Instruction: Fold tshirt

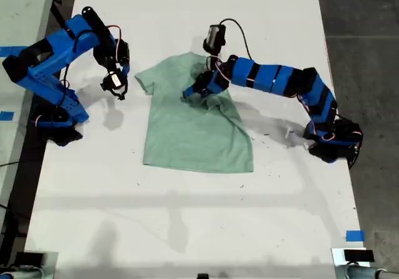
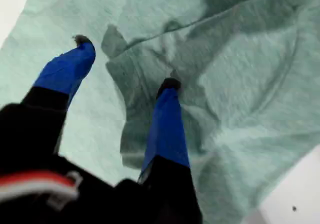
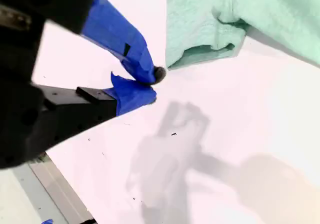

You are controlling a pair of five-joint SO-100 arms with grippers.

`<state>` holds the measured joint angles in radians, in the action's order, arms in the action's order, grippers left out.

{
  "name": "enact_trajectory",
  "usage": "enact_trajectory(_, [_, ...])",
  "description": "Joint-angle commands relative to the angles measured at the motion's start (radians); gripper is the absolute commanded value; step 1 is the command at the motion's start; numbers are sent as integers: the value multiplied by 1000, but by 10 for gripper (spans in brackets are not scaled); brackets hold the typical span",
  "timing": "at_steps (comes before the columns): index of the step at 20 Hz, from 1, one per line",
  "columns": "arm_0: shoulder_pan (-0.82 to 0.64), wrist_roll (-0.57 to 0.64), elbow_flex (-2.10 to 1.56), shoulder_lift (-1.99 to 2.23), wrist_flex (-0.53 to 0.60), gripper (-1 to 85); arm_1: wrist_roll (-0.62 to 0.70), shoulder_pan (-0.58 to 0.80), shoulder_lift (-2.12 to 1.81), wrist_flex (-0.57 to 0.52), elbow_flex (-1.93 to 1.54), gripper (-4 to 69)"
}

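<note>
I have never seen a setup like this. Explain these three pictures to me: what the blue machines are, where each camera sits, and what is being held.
The blue machines are two small robot arms on a white table. One picture looks down on the scene; the others come from cameras on each gripper. A pale green tshirt lies flat, bunched near its collar. My first gripper, on the arm at the exterior view's right, is open over that bunched cloth and holds nothing. My second gripper, at the exterior view's left, is shut and empty, beside a sleeve.

No text, label, brand, number or sign can be read in any view; the tshirt [image 1: 196,129] is seen to be plain, and the blue tape pieces [image 1: 355,235] on the table carry no writing
</note>
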<state>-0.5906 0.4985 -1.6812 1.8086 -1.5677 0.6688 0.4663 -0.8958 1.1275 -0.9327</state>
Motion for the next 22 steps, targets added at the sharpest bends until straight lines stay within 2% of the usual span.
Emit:
enact_trajectory(1, [25, -11, 25, 14, -5, 0, 18, 17, -255, 132, 46, 215])
enact_trajectory(5, [28, -11, 31, 23, -12, 1, 51, 17, -588, 282, -117, 186])
enact_trajectory(8, [26, -12, 51, 25, -21, 1, 46, 18, -744, 339, -258, 177])
enact_trajectory(9, [21, -12, 61, 18, -25, 1, 38, 18, -790, 337, -316, 175])
enact_trajectory(10, [18, -6, 75, 8, -28, 38, 28, 15, -830, 333, -370, 173])
enact_trajectory(12, [17, 20, 114, -18, -26, 237, 2, 3, -913, 307, -476, 173])
enact_trajectory(14, [17, 61, 164, -43, -23, 315, -17, -3, -991, 285, -563, 174])
enact_trajectory(18, [-11, 101, 230, -123, -9, 328, -51, -5, -1134, 245, -704, 177])
enact_trajectory(22, [-52, 141, 199, -245, 92, 322, -57, -12, -1192, 245, -756, 177])
